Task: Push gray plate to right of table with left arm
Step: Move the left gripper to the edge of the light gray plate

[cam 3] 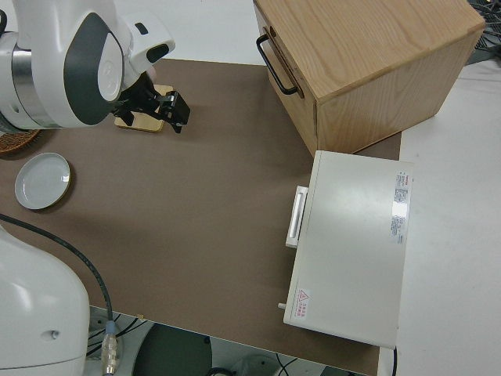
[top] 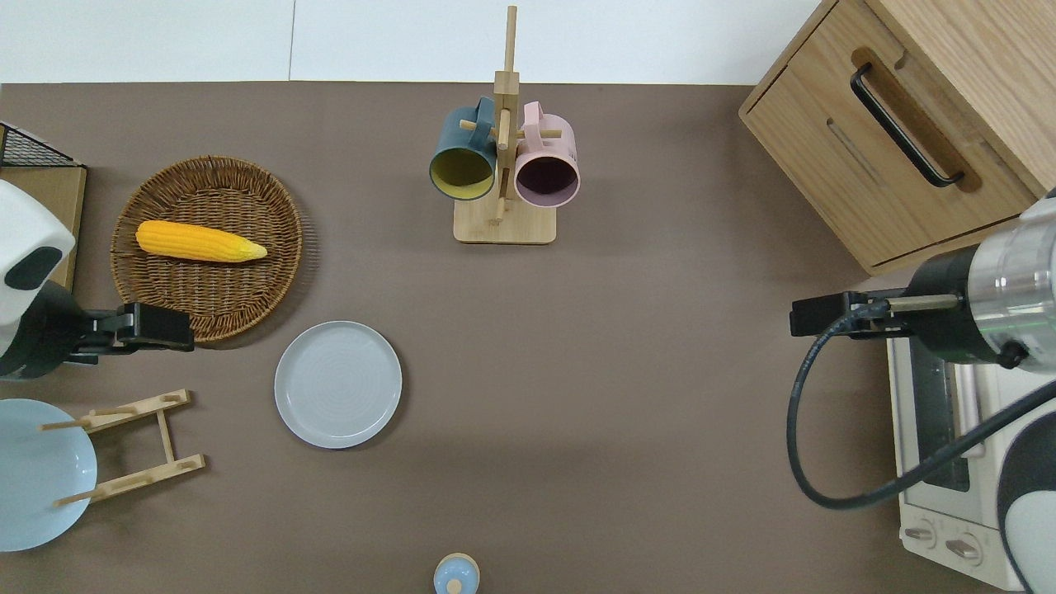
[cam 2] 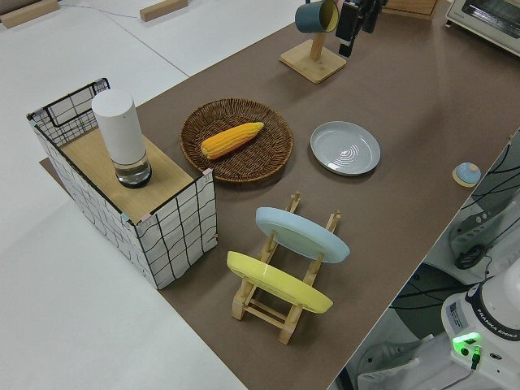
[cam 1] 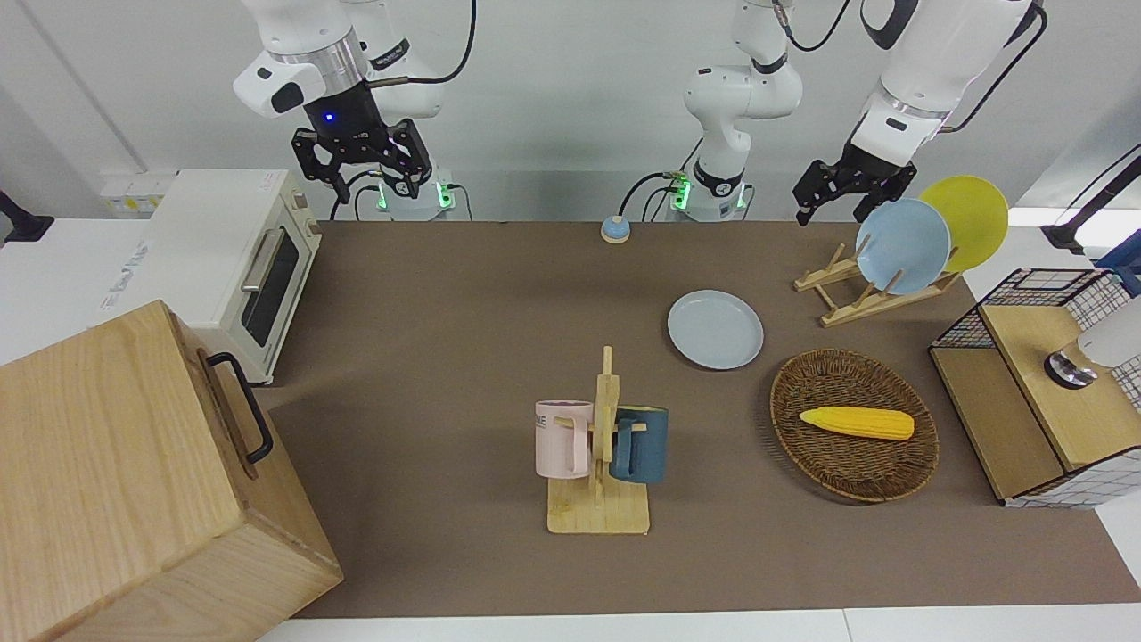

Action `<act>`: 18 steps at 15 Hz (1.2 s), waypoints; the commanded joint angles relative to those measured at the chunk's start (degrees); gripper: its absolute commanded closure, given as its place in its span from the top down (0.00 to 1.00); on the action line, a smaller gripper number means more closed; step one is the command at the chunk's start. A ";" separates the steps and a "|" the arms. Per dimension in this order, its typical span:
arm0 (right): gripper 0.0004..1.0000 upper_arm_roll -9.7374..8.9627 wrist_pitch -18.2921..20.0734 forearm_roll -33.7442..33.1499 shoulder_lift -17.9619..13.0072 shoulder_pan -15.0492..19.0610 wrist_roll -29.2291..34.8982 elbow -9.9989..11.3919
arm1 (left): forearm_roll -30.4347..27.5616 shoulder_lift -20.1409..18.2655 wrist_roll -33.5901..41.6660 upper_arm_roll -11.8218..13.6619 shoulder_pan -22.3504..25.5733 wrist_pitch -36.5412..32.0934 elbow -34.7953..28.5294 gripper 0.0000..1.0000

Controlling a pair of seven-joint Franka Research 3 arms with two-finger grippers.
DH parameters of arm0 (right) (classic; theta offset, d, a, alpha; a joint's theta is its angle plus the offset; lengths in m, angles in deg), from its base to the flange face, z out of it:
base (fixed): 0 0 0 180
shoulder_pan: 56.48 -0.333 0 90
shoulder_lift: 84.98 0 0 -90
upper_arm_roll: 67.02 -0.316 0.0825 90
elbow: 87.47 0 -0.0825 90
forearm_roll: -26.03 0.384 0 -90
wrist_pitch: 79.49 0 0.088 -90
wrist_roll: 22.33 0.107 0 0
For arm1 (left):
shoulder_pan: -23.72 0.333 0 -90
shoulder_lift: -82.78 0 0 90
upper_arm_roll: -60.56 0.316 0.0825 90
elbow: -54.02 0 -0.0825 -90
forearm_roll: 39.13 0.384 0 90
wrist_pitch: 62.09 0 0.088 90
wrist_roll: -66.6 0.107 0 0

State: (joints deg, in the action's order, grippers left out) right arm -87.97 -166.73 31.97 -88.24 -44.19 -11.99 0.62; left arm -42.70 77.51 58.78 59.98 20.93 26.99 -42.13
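Gray plate [top: 338, 384] lies flat mid-frame, untouched; our left gripper [top: 157, 327] hovers lower left, fingers open.

Corn [top: 200, 241] in wicker basket [top: 272, 247]; 2 mugs [top: 504, 169] on rack [top: 504, 223].

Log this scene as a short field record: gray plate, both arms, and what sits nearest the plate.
gray plate: flat on the table, untouched
left gripper: in the air over the wicker basket's rim, not touching the plate
right arm: parked
nearest items: basket holding a corn cob; wooden dish rack toward the left arm's end
mug rack: farther from the robots, two mugs hung
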 commanded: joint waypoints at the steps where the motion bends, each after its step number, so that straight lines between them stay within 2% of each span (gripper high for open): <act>1: 1.00 -0.23 0.31 0.92 0.36 0.37 0.12 -0.81 | 1.02 -0.09 0.78 0.49 -0.46 -1.28 0.62 0.99; 12: 1.00 -0.23 0.31 0.92 0.36 0.37 0.12 -0.81 | 1.11 -1.23 0.78 1.02 -0.28 -1.10 -1.05 0.99; 18: 1.00 -0.23 0.31 0.92 0.36 0.37 0.12 -0.81 | 1.11 -1.23 0.96 1.19 -0.11 0.56 -4.65 0.99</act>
State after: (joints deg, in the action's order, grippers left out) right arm -87.97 -166.73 31.97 -88.24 -44.19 -11.99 0.62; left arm -42.70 77.38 58.92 60.63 21.00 26.47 -43.96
